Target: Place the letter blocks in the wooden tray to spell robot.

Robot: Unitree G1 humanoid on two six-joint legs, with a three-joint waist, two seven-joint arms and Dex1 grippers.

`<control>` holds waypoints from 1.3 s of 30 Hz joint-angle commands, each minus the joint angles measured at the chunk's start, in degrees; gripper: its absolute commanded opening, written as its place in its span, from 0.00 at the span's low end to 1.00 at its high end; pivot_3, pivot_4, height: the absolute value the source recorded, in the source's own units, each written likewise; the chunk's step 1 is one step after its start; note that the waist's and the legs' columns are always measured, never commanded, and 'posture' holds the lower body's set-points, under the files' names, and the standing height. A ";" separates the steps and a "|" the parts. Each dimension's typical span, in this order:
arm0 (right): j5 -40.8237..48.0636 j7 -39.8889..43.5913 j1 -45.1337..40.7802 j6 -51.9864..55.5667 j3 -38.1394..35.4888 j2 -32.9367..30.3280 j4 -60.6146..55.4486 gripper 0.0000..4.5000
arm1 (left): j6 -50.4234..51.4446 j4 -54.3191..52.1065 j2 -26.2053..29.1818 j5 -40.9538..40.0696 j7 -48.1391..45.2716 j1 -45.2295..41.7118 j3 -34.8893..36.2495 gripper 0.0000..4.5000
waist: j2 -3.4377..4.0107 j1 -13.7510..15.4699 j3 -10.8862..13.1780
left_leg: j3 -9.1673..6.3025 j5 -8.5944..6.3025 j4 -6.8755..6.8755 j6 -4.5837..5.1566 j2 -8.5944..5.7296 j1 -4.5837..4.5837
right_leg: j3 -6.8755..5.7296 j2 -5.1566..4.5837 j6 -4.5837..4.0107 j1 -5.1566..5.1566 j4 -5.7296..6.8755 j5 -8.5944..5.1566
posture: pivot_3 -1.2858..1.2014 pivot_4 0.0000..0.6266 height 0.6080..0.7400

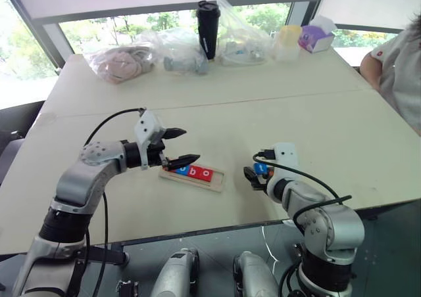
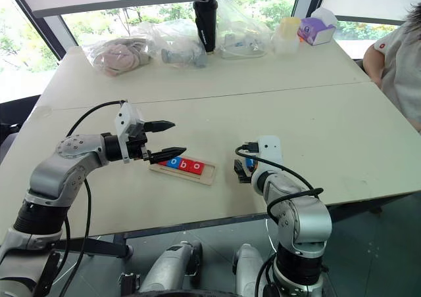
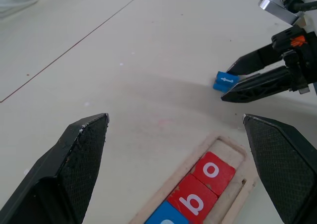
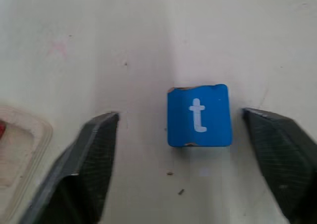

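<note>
Four letter blocks (image 1: 191, 171) seated in one wooden tray (image 1: 214, 182) on the worktop (image 1: 316, 113), a fifth, the blue t (image 4: 199, 115), lying loose between the spread fingers of the empty right end effector (image 4: 190, 154), left end effector (image 1: 179, 146) wide open, empty, above the tray's end.

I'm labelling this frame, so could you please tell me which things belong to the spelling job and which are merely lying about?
Job:
- wooden tray
- letter blocks in the tray
- blue t block on the table
- open right pincer

Lying about:
- black cup
- plastic bags
- tissue box
</note>
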 commanded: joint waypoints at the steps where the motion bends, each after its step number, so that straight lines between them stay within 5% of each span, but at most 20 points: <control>1: 4.39 10.36 -0.92 -8.74 -3.13 -11.34 -1.31 0.99 | -0.44 -2.18 1.33 -0.56 -0.67 0.63 1.94 1.00 | 0.02 -0.01 0.02 | 0.01 0.00 0.02 0.02 -0.01 -0.01 | 0.00 -0.02 0.00 0.02 -0.08 0.00 | 0.52 0.24 1.00; 7: 13.27 42.70 0.59 -38.85 -6.10 -33.08 14.08 0.99 | 0.15 -4.03 5.52 -1.26 -5.03 1.25 1.42 1.00 | -0.02 -0.21 0.02 | 0.03 -0.03 -0.14 0.32 0.01 -0.03 | -0.06 0.02 0.06 0.44 -0.73 0.02 | 0.52 0.24 1.00; 12: 8.70 56.66 -3.72 -57.41 1.90 -41.57 34.26 0.99 | 1.75 -7.30 9.86 -2.38 -9.66 1.57 1.10 1.00 | -0.03 -0.23 0.03 | 0.07 -0.07 -0.10 0.47 0.03 -0.03 | -0.06 0.02 0.19 0.48 -0.74 0.09 | 0.52 0.24 1.00; 19: 1.11 65.68 -14.24 -76.28 12.52 -41.01 58.11 0.99 | 6.99 -15.41 14.29 -5.45 -11.08 3.58 1.85 1.00 | -0.02 -0.19 0.04 | 0.08 -0.08 0.01 0.46 0.04 -0.04 | -0.04 -0.02 0.08 0.50 -0.75 0.04 | 0.52 0.24 1.00; 28: -1.37 68.50 -18.98 -85.73 15.58 -37.92 69.32 0.99 | 9.70 -18.67 15.16 -6.62 -7.45 7.27 4.05 1.00 | -0.03 -0.12 0.04 | 0.08 -0.08 0.01 0.45 0.03 -0.01 | -0.04 -0.01 0.11 0.53 -0.74 0.06 | 0.52 0.24 1.00; 35: 0.03 70.01 -16.70 -84.38 14.64 -38.13 65.32 0.26 | 8.87 -17.59 15.94 -6.64 -7.09 7.94 4.29 1.00 | -0.02 -0.08 0.04 | 0.07 -0.16 0.02 0.33 0.03 0.01 | -0.03 -0.01 0.11 0.53 -0.72 0.06 | 0.52 0.24 1.00; 39: -0.02 66.66 -14.84 -78.82 13.92 -39.04 54.75 0.25 | 7.61 -15.70 17.04 -5.45 -7.75 8.88 4.04 1.00 | -0.02 -0.08 0.04 | 0.07 -0.17 -0.02 0.31 0.03 0.00 | -0.02 -0.01 0.11 0.48 -0.72 0.07 | 0.52 0.24 1.00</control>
